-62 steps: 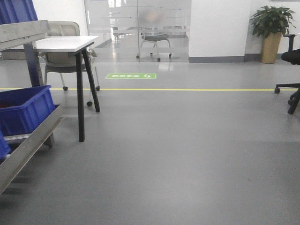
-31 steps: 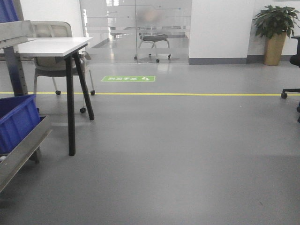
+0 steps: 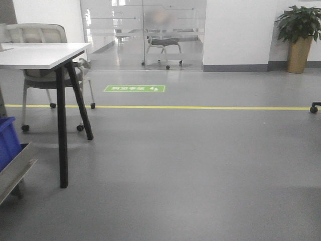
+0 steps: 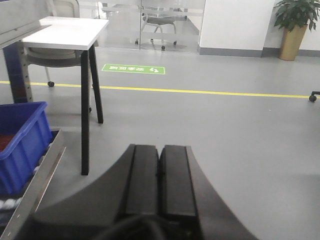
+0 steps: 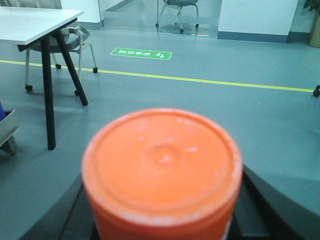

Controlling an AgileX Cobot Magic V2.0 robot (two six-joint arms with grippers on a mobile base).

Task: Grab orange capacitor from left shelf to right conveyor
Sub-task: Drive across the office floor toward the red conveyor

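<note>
There's the right pincer [image 5: 162,226] pinching the orange capacitor [image 5: 161,160], round end up close above grey floor [image 5: 280,115], while the left pincer [image 4: 159,165] sits pressed flat together.

One orange capacitor [image 5: 162,167], one white table [image 3: 40,54], three office chairs [image 3: 37,32] [image 3: 163,41], one blue bin [image 3: 7,140], one potted plant [image 3: 299,35], one green floor sign [image 3: 134,89], one yellow floor line [image 3: 200,107].

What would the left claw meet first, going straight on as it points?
Probably nothing near: the shut left claw aims over bare grey floor, right of the black table leg.
</note>
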